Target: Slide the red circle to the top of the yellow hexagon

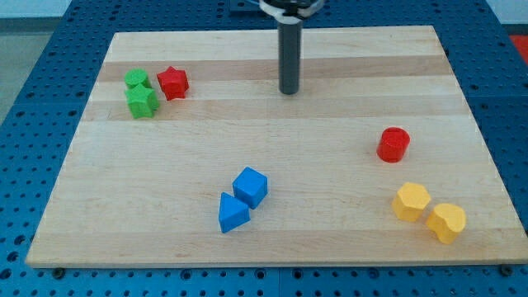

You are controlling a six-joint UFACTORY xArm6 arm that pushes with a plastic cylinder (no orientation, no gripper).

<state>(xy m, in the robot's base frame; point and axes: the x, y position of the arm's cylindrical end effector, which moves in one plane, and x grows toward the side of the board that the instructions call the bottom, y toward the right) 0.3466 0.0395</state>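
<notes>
The red circle [393, 144] stands on the wooden board at the view's right. The yellow hexagon [410, 201] lies below it, near the view's bottom right, a clear gap apart. My tip [288, 91] touches the board near the view's top centre, well up and to the left of the red circle, touching no block.
A yellow heart-like block [446, 222] touches the hexagon's lower right. A blue cube [250, 186] and a blue triangle [233, 213] sit at bottom centre. Two green blocks [140, 93] and a red star [173, 82] sit at top left. The board's right edge [483, 148] is near.
</notes>
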